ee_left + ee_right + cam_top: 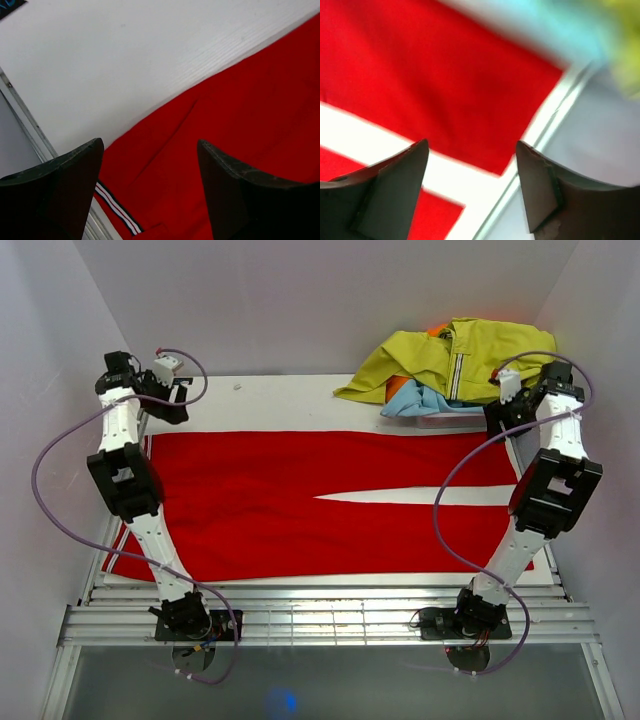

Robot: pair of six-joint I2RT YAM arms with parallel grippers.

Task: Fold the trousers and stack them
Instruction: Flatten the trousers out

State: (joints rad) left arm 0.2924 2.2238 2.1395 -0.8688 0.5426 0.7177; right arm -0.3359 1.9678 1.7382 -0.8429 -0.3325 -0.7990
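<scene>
White walls enclose a white tabletop point(290, 395), and the trousers point(300, 500) lie spread flat across most of it, waist toward 9 o'clock, both legs running toward 3 o'clock with a narrow wedge of bare surface between them. The left claw point(150, 147) hovers at 10 o'clock above the far waist corner, fingers spread wide with nothing between them; a white side stripe point(117, 207) shows at the cloth's edge below. The right claw point(472, 147) hangs at 2 o'clock over the far leg's end, likewise released and empty. A yellow-green jacket point(450, 360) is heaped at 1 o'clock atop a light blue garment point(415, 402), just beyond the trousers' far edge.
</scene>
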